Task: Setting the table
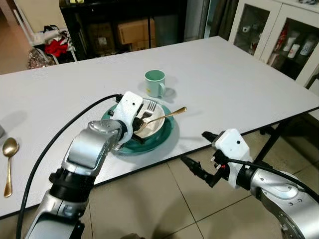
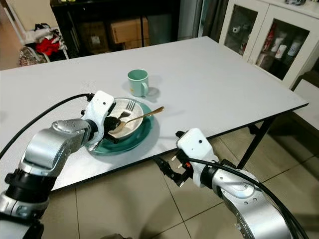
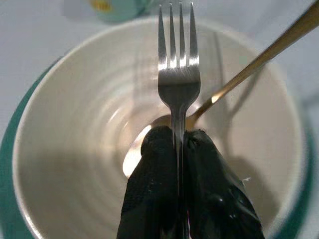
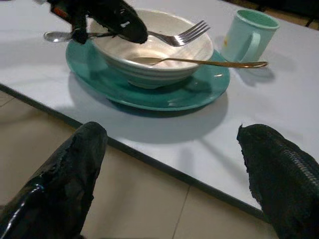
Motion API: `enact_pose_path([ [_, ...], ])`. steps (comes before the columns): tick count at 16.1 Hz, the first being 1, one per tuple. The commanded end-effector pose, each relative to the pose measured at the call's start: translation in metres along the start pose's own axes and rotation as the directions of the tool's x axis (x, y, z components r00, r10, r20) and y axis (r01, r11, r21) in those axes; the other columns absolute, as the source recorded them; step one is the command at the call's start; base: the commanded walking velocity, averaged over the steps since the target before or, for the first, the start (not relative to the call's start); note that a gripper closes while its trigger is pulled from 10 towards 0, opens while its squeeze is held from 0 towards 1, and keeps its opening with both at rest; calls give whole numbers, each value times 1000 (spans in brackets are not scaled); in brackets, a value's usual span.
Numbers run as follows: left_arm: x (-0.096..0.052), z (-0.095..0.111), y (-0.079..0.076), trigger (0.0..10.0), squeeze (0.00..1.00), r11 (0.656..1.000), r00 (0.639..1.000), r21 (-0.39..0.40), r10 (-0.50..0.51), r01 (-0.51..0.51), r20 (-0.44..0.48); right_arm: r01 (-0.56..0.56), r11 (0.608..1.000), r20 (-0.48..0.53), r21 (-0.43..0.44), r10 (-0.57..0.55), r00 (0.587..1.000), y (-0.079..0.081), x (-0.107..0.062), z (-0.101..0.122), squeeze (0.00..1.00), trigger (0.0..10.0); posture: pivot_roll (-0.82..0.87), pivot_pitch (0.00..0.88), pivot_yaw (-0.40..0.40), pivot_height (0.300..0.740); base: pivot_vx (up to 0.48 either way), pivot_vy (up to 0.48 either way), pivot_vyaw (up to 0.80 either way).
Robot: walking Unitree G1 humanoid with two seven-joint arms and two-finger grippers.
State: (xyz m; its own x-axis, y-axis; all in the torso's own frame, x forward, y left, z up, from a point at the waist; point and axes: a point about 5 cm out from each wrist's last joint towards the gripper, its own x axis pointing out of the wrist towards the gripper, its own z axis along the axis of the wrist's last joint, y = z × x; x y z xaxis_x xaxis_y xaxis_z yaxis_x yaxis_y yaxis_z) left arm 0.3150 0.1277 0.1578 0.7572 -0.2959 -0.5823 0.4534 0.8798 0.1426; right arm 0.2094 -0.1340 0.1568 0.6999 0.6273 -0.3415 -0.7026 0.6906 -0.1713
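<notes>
A white bowl [image 1: 155,127] sits on a teal plate [image 1: 167,137] near the table's front edge. Inside the bowl rests a gold spoon [image 1: 169,115], its handle sticking out to the right. My left gripper [image 3: 178,137] is shut on the handle of a silver fork [image 3: 178,74], holding it over the bowl with the tines pointing toward the mint green mug [image 1: 155,82] behind the plate. My right gripper [image 4: 169,134] hangs open just past the table's front edge, over the floor, with nothing between its fingers.
A second gold spoon [image 1: 9,154] lies on the white table [image 1: 239,84] at the far left. A glass-door cabinet [image 1: 279,35] stands at the back right and a dark shelf [image 1: 124,25] behind the table. Tiled floor [image 1: 164,199] lies in front.
</notes>
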Motion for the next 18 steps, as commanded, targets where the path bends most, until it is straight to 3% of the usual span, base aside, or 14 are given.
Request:
enact_pose_path([
  [1,-1,-1,7,10000,0,999,998,15,50,-50,-37,-25,1000,2,-5,25,1000,4,-1,2,0,10000,-40,0,62,740,0,0,0],
  [5,-2,4,15,10000,24,995,994,-24,94,-95,-56,-35,999,4,-7,35,999,4,-1,3,0,10000,-36,0,57,740,0,0,0],
  [7,-2,5,15,10000,1000,995,994,-32,92,-94,-57,-39,999,6,-5,39,999,5,-2,3,0,10000,-34,0,55,740,0,0,0],
  [11,-5,13,13,10000,1000,995,997,-59,75,-76,-7,-43,999,10,-1,43,999,4,-1,3,0,10000,-31,0,54,740,0,0,0],
  [12,-8,22,15,10000,1000,992,996,-111,73,-66,52,-41,999,13,2,41,999,4,-1,4,0,10000,-29,0,53,740,0,0,0],
  [14,-11,27,16,10000,1000,988,995,-149,60,-48,80,-40,999,14,3,40,999,3,-1,4,0,10000,-29,0,53,740,0,0,0],
  [16,-20,38,20,10000,1000,981,985,-192,54,-22,163,-36,999,19,6,35,999,3,0,5,0,10000,-27,0,58,740,0,0,0],
  [17,-26,41,26,10000,1000,984,977,-173,85,-51,193,-34,999,21,8,33,999,3,0,5,0,10000,-25,0,59,740,0,0,0],
  [18,-31,35,41,10000,1000,983,964,-38,184,-180,192,-33,999,18,8,33,999,4,0,4,0,10000,-26,0,63,740,0,0,0],
])
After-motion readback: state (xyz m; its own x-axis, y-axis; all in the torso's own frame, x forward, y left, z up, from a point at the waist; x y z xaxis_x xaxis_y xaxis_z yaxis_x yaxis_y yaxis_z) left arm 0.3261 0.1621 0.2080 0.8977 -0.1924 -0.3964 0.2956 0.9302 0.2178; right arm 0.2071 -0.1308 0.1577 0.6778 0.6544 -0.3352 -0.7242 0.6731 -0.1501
